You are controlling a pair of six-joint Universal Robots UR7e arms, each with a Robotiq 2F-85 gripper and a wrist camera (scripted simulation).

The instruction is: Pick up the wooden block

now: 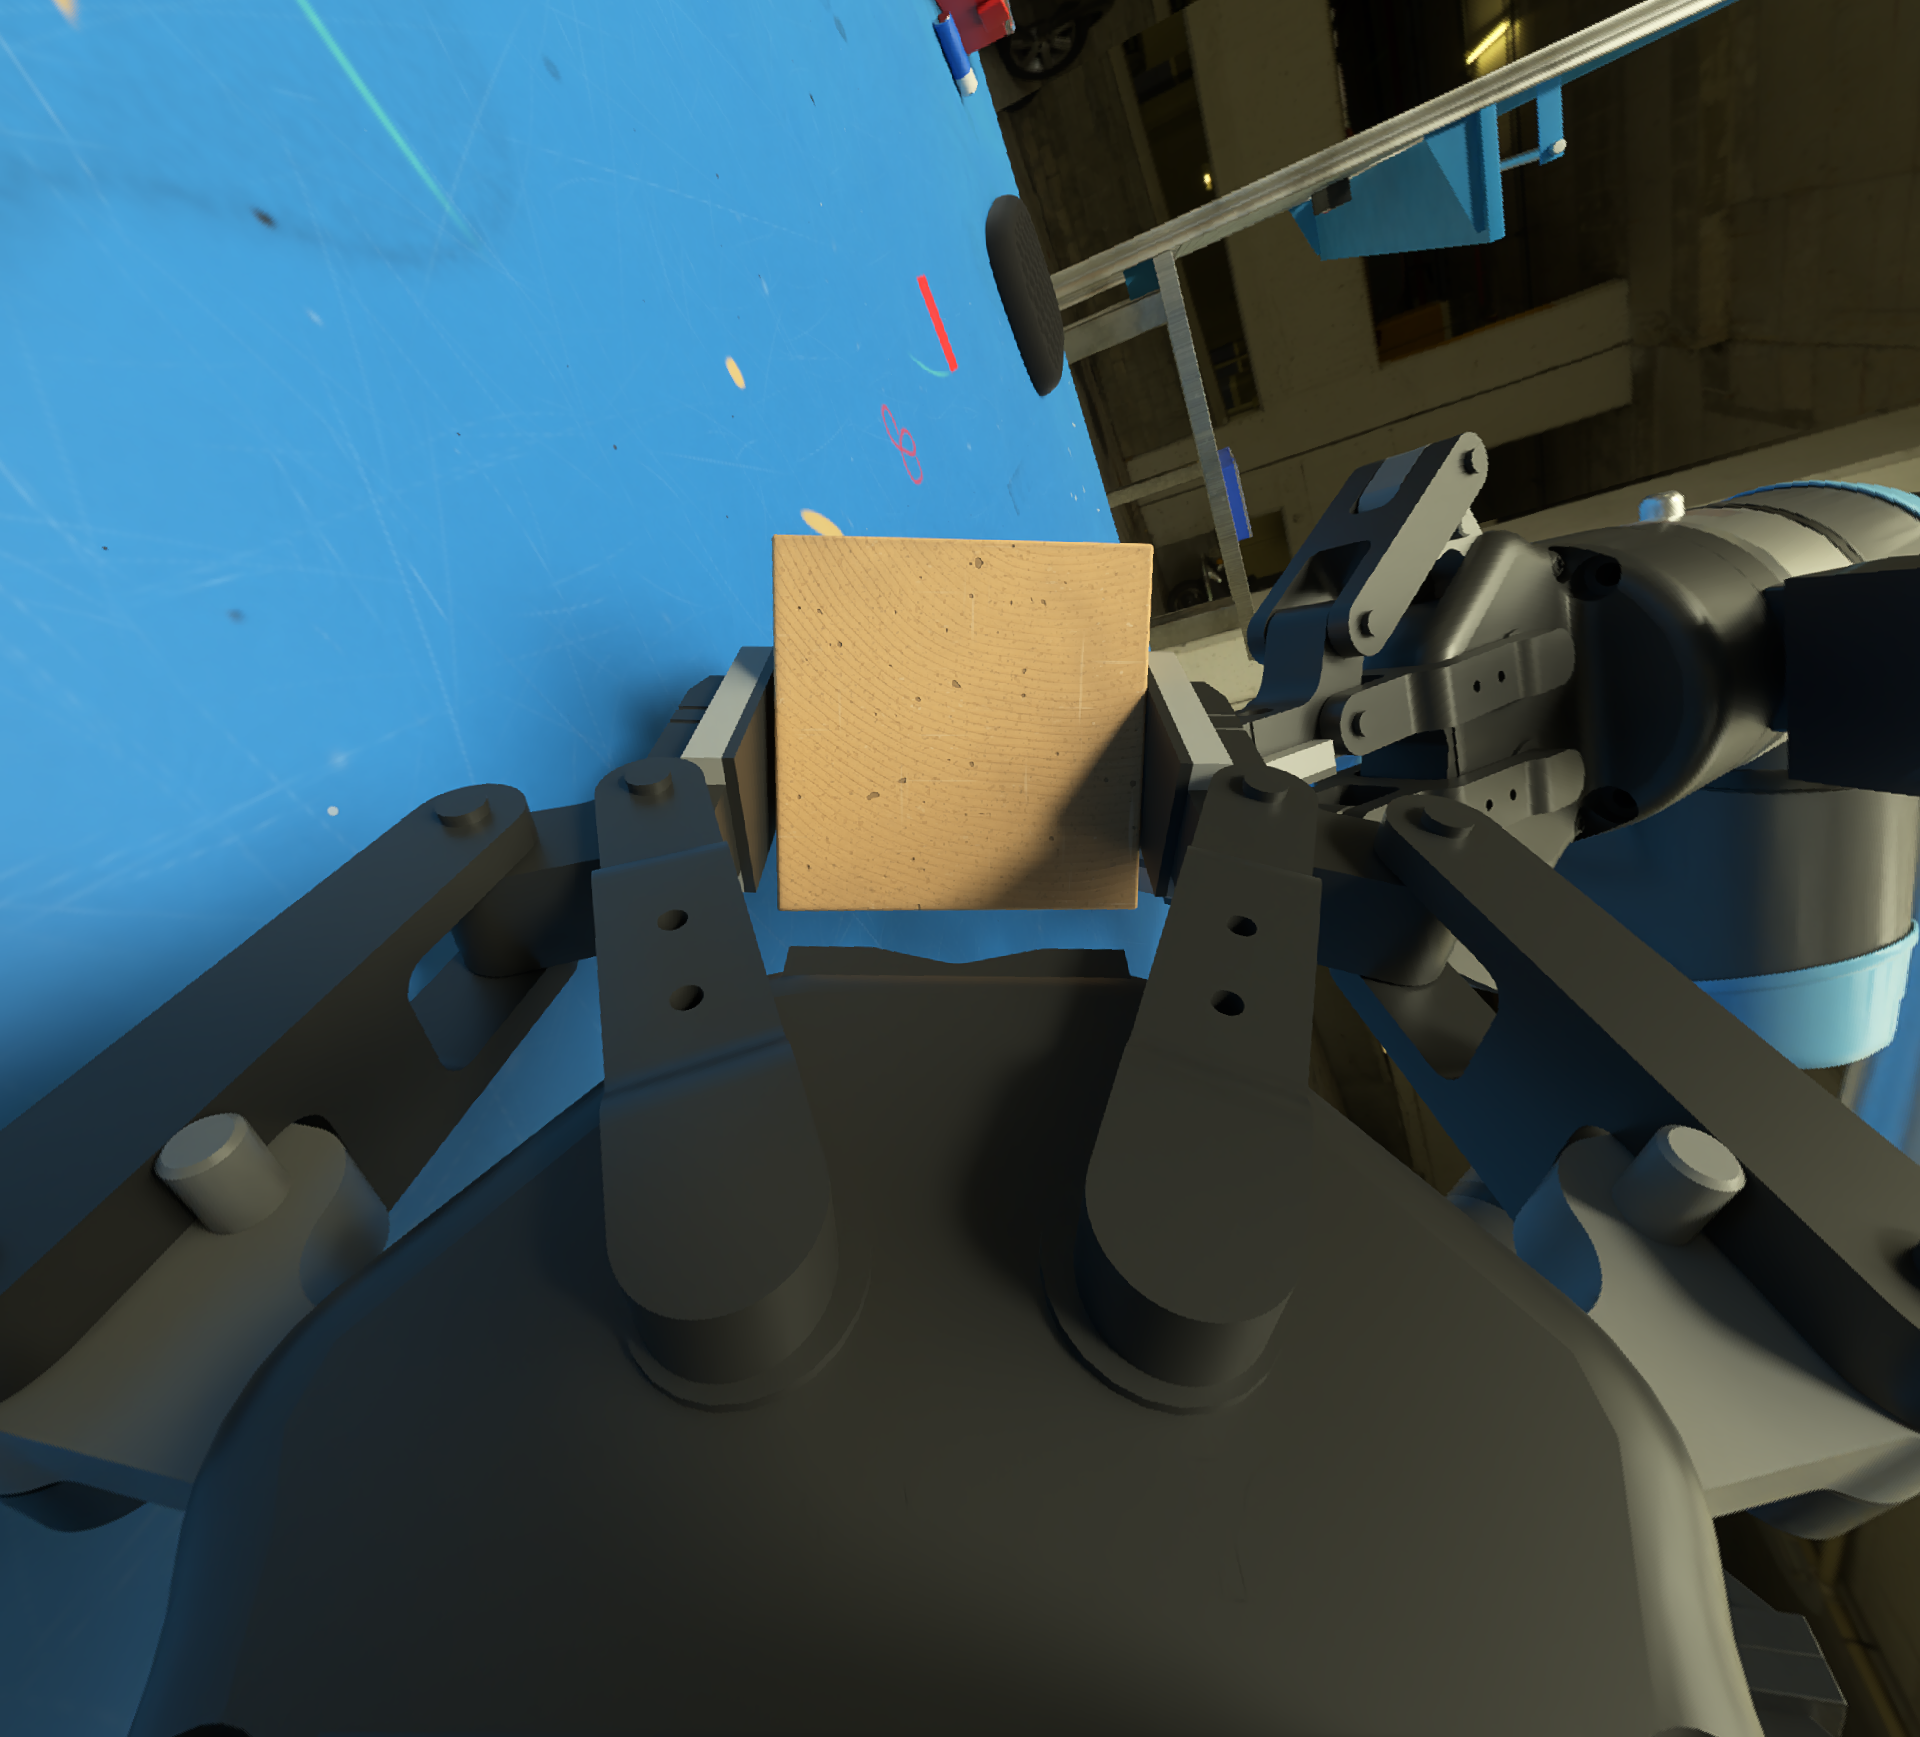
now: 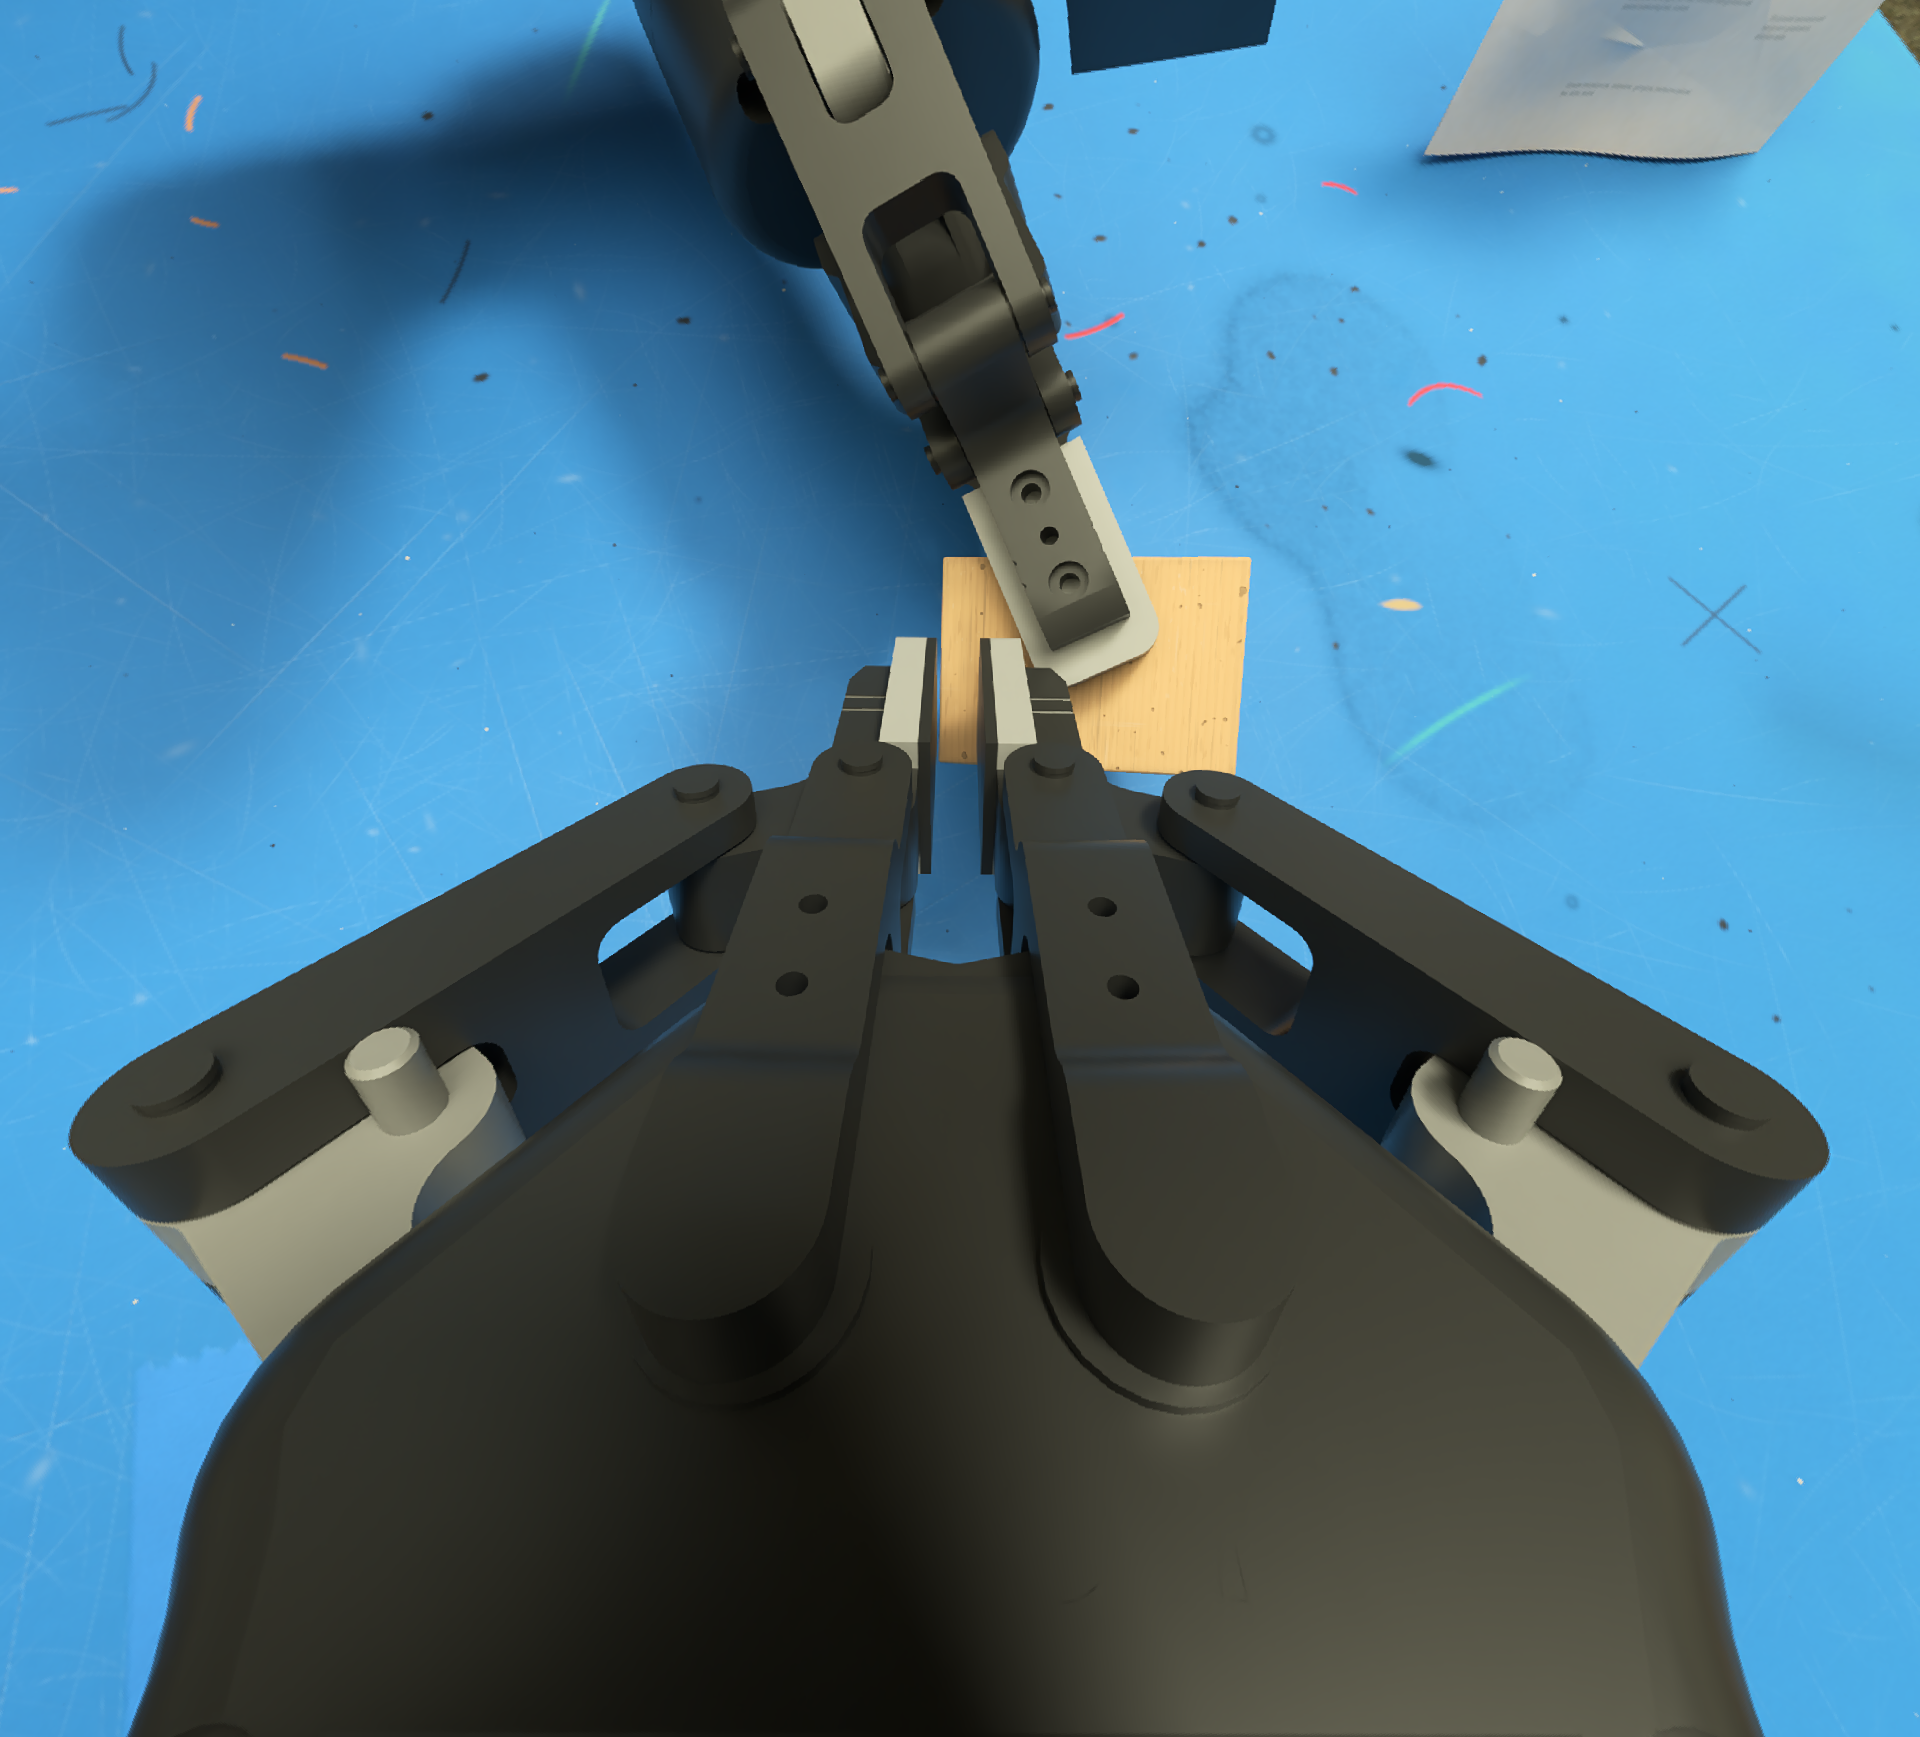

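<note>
Now the left claw squeezes the wooden block between its two fingers, near the blue bench edge. The right claw is nearly closed and holds nothing.

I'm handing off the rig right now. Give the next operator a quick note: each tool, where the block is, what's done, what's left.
Left tool: shut on the wooden block, one pad on each side face.
Right tool: nearly shut, holding nothing, hovering beside the block above the blue table.
Block: between the left tool's fingers; whether it has left the table cannot be told.
Done: grasp.
Left: lift, or confirm it is clear of the table; keep the right tool out of the way.
</note>
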